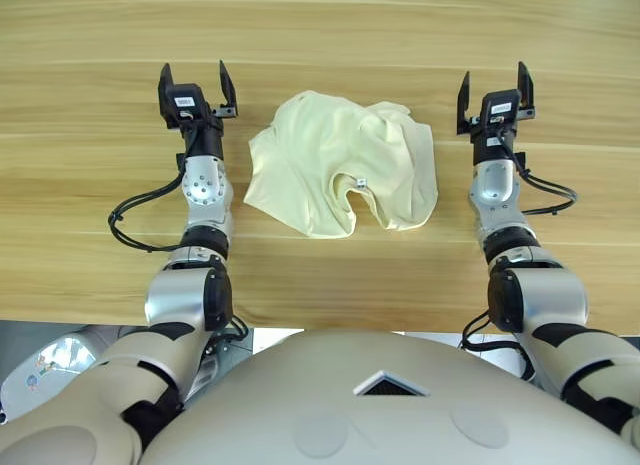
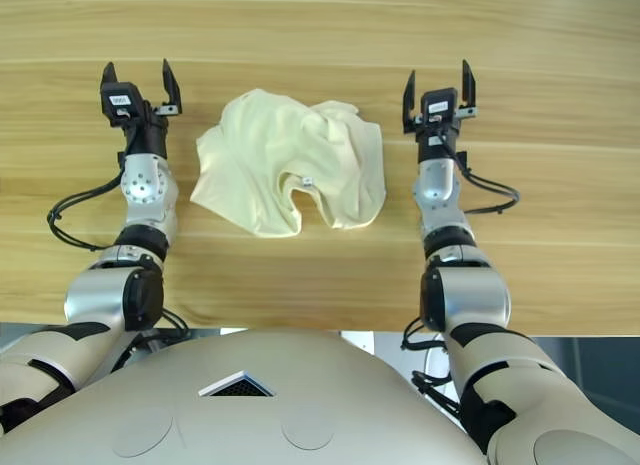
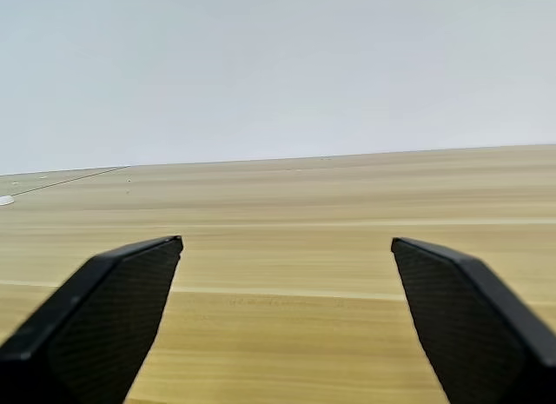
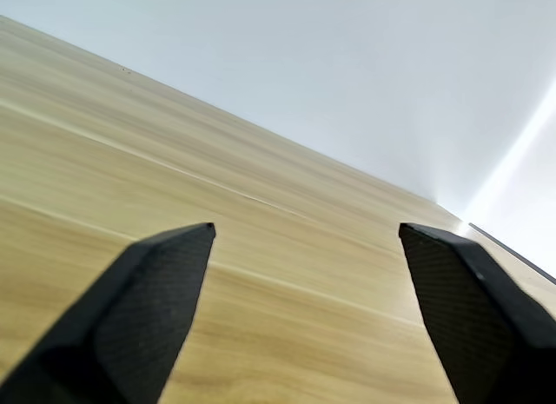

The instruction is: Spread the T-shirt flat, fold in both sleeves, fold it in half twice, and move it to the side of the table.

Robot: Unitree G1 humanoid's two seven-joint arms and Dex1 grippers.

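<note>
Left gripper (image 1: 196, 75) fingers spread wide apart, holding nothing, resting low over the wooden table (image 1: 330, 30) just left of the T-shirt (image 1: 335, 160); right gripper (image 1: 494, 77) likewise spread apart and holding nothing, just right of the shirt, both pointing away from the robot. Wrist views show the black fingers (image 3: 109, 321) (image 4: 143, 313) parted with bare wood between them. The cream T-shirt lies crumpled in a loose heap between the two grippers, touching neither, with its neck opening facing the robot and a small white tag (image 1: 362, 182) showing there.
</note>
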